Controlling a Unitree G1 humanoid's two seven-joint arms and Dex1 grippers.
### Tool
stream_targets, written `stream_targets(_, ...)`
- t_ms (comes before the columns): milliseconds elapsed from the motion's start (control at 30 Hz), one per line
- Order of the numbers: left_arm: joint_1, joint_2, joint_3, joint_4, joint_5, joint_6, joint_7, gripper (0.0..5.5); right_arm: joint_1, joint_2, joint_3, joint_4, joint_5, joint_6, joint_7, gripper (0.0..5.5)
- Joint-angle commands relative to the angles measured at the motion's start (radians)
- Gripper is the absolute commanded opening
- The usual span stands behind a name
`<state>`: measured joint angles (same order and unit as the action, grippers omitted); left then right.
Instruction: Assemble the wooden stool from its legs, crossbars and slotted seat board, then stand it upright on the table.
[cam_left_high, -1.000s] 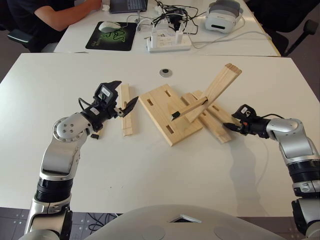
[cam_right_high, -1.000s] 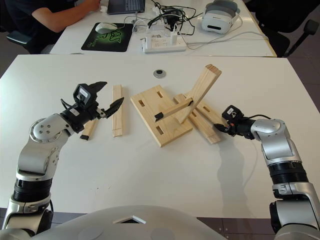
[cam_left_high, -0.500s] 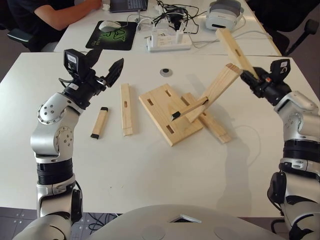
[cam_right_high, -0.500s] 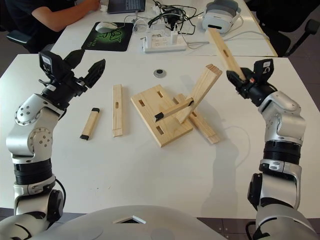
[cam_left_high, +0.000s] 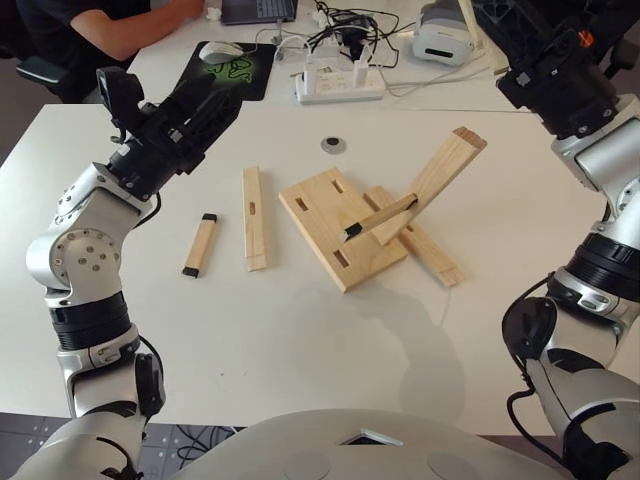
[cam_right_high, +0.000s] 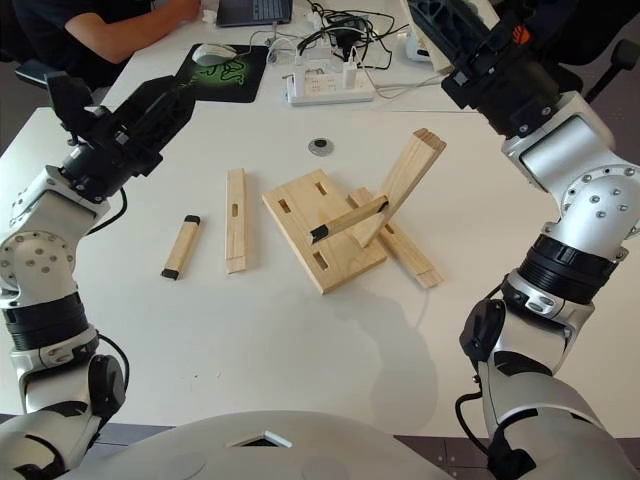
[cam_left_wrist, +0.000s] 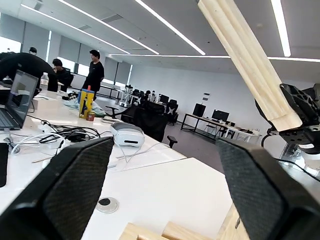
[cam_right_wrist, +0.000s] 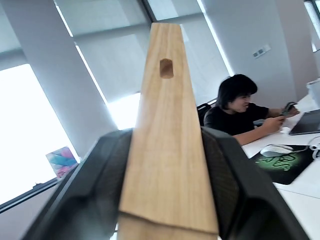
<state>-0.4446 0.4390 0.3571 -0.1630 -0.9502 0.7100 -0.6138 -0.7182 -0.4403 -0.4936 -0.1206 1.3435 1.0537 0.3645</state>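
The slotted seat board (cam_left_high: 340, 228) lies flat at the table's middle. One leg (cam_left_high: 442, 178) leans tilted over its right edge, with a dark-tipped crossbar (cam_left_high: 380, 214) sticking out toward the board. Another leg (cam_left_high: 428, 252) lies flat beneath them. A slotted leg (cam_left_high: 252, 217) and a short crossbar (cam_left_high: 200, 245) lie to the left of the board. My left gripper (cam_left_high: 200, 108) hangs open and empty, high above the table's left side. My right gripper (cam_left_high: 535, 55) is raised at the far right, shut on a slotted wooden leg (cam_right_wrist: 167, 100) that points upward.
A round grommet (cam_left_high: 332, 145) sits in the table behind the board. The far table holds a power strip (cam_left_high: 337, 82) with cables, a mouse pad (cam_left_high: 225, 70), a headset (cam_left_high: 445, 30) and a seated person's laptop. The near half of my table is bare.
My right gripper took a leg from the table beside the board and lifted it high to the far right. My left arm rose away from the slotted leg, its gripper still open.
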Motion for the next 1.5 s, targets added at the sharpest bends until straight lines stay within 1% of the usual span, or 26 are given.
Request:
stream_targets(33, -0.051, 0.016, 0.045, 0.018, -0.125, 0.071, 0.0, 3.78, 0.009, -0.026, 0.037, -0.072, 0.159, 0.056, -0.047, 2.06)
stream_targets(133, -0.088, 0.014, 0.078, -0.009, -0.269, 0.127, 0.04, 3.78, 0.048, -0.046, 0.107, -0.135, 0.192, 0.082, -0.059, 2.06)
stream_targets(233, -0.137, 0.011, 0.094, -0.047, -0.465, 0.173, 0.119, 3.78, 0.097, -0.015, 0.178, -0.204, 0.247, 0.068, -0.102, 2.06)
stream_targets(300, -0.154, 0.019, 0.084, -0.061, -0.585, 0.201, 0.16, 3.78, 0.123, -0.002, 0.21, -0.233, 0.288, 0.045, -0.126, 2.06)
stream_targets(400, -0.155, 0.035, 0.042, -0.072, -0.686, 0.238, 0.195, 3.78, 0.152, -0.003, 0.232, -0.251, 0.348, 0.016, -0.132, 2.06)
stream_targets(500, -0.154, 0.039, -0.003, -0.066, -0.714, 0.258, 0.212, 3.78, 0.177, -0.019, 0.238, -0.253, 0.413, -0.01, -0.125, 2.06)
stream_targets(633, -0.154, 0.044, -0.025, -0.045, -0.729, 0.254, 0.213, 3.78, 0.204, -0.045, 0.258, -0.256, 0.46, -0.026, -0.105, 2.06)
stream_targets(900, -0.16, 0.065, -0.035, -0.021, -0.803, 0.255, 0.221, 3.78, 0.261, -0.093, 0.306, -0.289, 0.408, -0.029, -0.035, 2.06)
stream_targets(1300, -0.15, 0.101, -0.053, 0.006, -0.857, 0.264, 0.228, 3.78, 0.291, -0.133, 0.32, -0.288, 0.379, -0.054, 0.021, 2.06)
stream_targets(1333, -0.148, 0.104, -0.053, 0.008, -0.858, 0.264, 0.227, 3.63, 0.292, -0.137, 0.321, -0.287, 0.377, -0.055, 0.026, 2.06)
stream_targets(1367, -0.146, 0.107, -0.053, 0.011, -0.86, 0.265, 0.227, 3.59, 0.292, -0.141, 0.321, -0.287, 0.376, -0.055, 0.032, 2.06)
stream_targets(1500, -0.141, 0.118, -0.053, 0.018, -0.86, 0.272, 0.223, 3.03, 0.293, -0.148, 0.329, -0.285, 0.368, -0.053, 0.047, 2.06)
